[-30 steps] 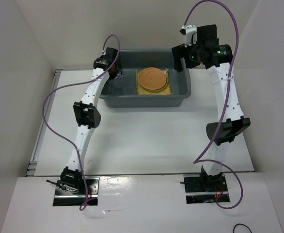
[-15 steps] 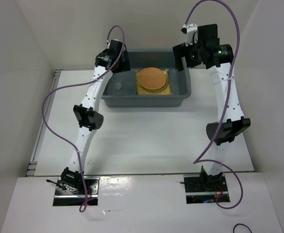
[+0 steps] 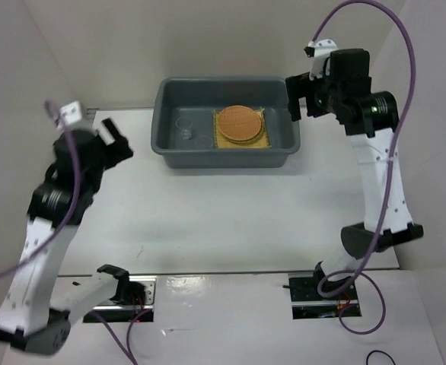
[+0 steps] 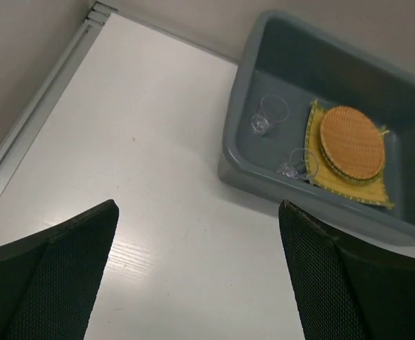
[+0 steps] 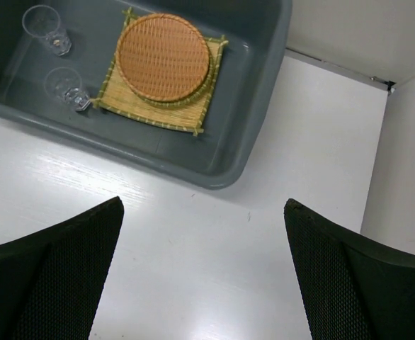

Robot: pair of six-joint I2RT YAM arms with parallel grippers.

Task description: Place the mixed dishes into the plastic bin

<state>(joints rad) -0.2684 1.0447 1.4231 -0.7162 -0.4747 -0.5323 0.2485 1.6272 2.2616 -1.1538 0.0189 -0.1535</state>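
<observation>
Mat (image 5: pixel 188 112), stacked woven discs (image 5: pixel 163 57) and both glass cups (image 5: pixel 46 27) lie inside the bin (image 3: pixel 227 157) at 12 o'clock on the tabletop (image 3: pixel 230 205). The right hand (image 3: pixel 294 99), fingers apart and empty, hangs at the bin's 3 o'clock end and is nearer. The left hand (image 3: pixel 116 140), also apart and empty, is well off at the bin's 9 o'clock.

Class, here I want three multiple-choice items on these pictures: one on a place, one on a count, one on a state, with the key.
1. Where does the yellow bamboo mat lie?
A) outside the grey plastic bin
B) inside it
C) propped on its rim

2. How many clear glass cups show?
A) one
B) two
C) three

3. How is the left gripper?
A) open and empty
B) shut on a cup
C) shut on the mat

Key: 1 B, the mat lies flat on the bin floor; 2 B, both sit in the bin beside the mat; 3 A, its jaws stand wide apart with nothing between.
</observation>
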